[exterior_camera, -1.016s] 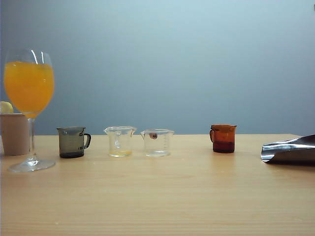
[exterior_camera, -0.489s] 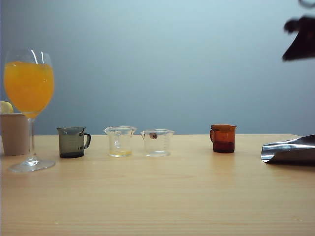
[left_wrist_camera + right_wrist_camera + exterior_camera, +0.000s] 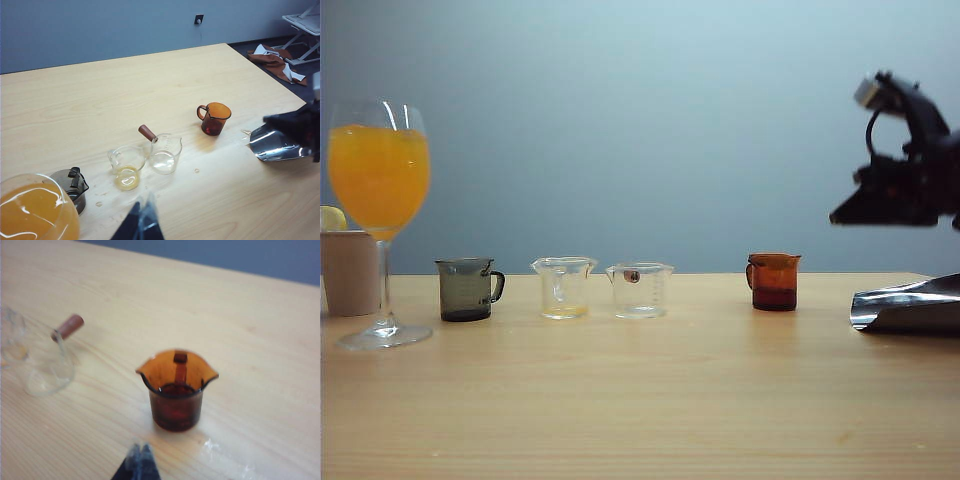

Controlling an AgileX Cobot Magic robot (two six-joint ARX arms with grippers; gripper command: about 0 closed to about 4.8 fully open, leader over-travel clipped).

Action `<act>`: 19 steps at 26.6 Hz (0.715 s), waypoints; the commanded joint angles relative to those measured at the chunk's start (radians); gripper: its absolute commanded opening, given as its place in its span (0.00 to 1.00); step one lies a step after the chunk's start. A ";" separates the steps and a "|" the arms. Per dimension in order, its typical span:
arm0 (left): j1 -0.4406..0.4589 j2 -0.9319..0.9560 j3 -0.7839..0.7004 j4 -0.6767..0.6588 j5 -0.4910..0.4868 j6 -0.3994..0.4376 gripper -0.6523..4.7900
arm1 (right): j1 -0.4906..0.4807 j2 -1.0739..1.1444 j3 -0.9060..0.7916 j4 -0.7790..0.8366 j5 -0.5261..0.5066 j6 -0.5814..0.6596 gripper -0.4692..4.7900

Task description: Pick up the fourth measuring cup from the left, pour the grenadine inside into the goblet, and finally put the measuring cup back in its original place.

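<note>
Right of centre in the exterior view, on the worktop (image 3: 650, 400), stood the fourth measuring cup (image 3: 774, 281), upright, grenadine (image 3: 774, 298) pooled low inside. Hovered above and to its right, well apart: right gripper (image 3: 842, 215), fingers pressed together. Far left, goblet (image 3: 380, 220), orange-filled. Left gripper (image 3: 142, 225) low in its wrist view, fingers together.

The fourth measuring cup (image 3: 774, 281) is translucent amber-orange with dark red grenadine (image 3: 774, 298); the goblet (image 3: 379, 180) holds bright orange liquid; both grippers are black.
</note>
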 commanded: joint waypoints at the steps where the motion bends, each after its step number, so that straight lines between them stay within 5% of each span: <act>1: 0.001 -0.002 0.003 0.036 0.001 0.003 0.11 | -0.001 0.052 0.017 0.046 -0.006 0.002 0.14; 3: 0.001 -0.002 0.003 0.043 0.001 0.000 0.11 | -0.001 0.075 0.029 0.047 -0.006 0.001 0.38; 5: 0.001 -0.002 0.003 0.055 0.001 0.000 0.11 | -0.001 0.105 0.060 0.046 -0.006 0.000 0.79; 6: 0.001 -0.002 0.003 0.058 0.001 0.000 0.11 | -0.001 0.116 0.073 0.046 -0.006 -0.006 0.84; 9: 0.001 -0.003 0.003 0.065 0.002 0.000 0.11 | -0.001 0.168 0.138 0.033 -0.007 -0.007 0.86; 12: 0.001 -0.002 0.003 0.065 0.002 0.000 0.11 | -0.001 0.232 0.214 0.002 -0.020 -0.007 1.00; 19: 0.001 -0.002 0.003 0.065 0.001 0.000 0.11 | -0.001 0.332 0.327 -0.045 -0.051 -0.006 1.00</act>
